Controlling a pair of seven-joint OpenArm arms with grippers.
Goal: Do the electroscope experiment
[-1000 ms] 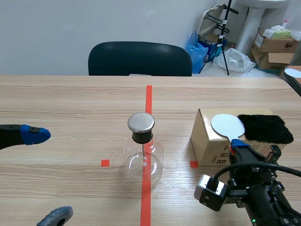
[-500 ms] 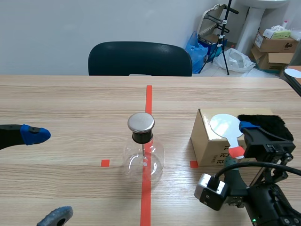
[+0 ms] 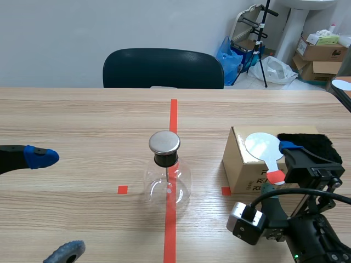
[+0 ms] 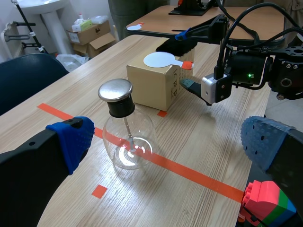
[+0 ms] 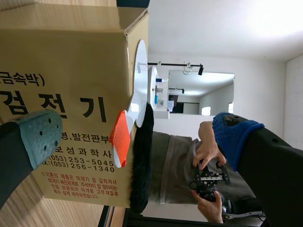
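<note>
The step in hand looks like putting down the white paddle (image 3: 264, 146). It lies flat on top of the cardboard box (image 3: 241, 164) at the right of the table (image 3: 82, 120). The black fur cloth (image 3: 310, 147) sits just beside it on the right, and the paddle's orange-red handle (image 5: 120, 139) juts over the near edge of the box. The right gripper (image 5: 137, 135) is spread wide around that handle, with one finger above and one below. Nothing is held any more (in its own wrist view the handle sits in the gap and touches neither pad).

The next move, I judge, is to draw back from the handle. The edge of the fur cloth also lies in the gap, so the fingers should stay open to avoid catching the fur. The paddle then stays lying on the box.

The left gripper (image 3: 53, 204) is also spread and holds nothing. It is at the near left, well apart from the glass flask (image 3: 167, 183).

The flask stands upright in the middle of the table, on the red tape line (image 3: 173, 112), and the cap closes its neck. Inside, a thin rod (image 4: 128, 132) hangs down from the cap, but what is at its lower end is too small to tell. The box is shut, so its contents cannot be told. The paddle and cloth rest on it, not in it.
</note>
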